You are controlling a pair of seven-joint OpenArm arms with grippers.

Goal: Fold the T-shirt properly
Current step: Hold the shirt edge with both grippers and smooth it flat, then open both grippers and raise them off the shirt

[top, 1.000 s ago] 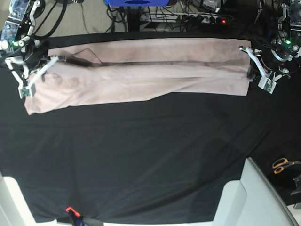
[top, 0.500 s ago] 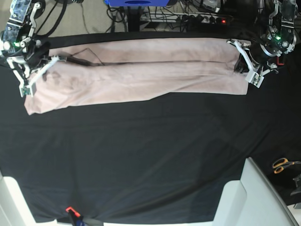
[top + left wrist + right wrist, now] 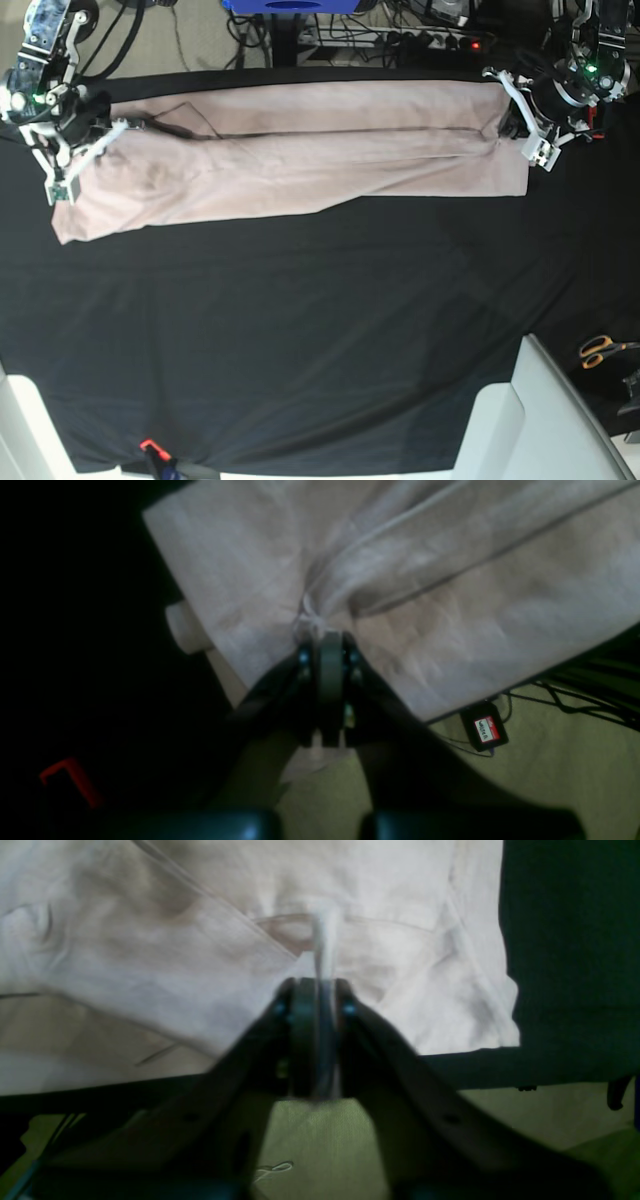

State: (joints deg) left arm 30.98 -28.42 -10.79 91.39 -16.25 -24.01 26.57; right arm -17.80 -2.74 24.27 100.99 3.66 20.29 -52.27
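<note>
In the base view the T-shirt [image 3: 300, 150] lies as a long folded band along the far edge of the desk [image 3: 320, 330], with the right claw [image 3: 85, 150] at one end and the left claw [image 3: 520, 125] at the other. The left wrist view shows the left claw [image 3: 327, 645] pressed together, pinching a gathered ridge of T-shirt [image 3: 450, 580]. In the right wrist view the right claw [image 3: 315, 990] stands nearly together with a thin upright pleat of T-shirt [image 3: 150, 965] between its tips.

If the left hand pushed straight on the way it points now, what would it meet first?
The left hand is already pinched on the wrinkled pale pink cotton T-shirt; going on, it would likely just bunch more of that fabric.
</note>
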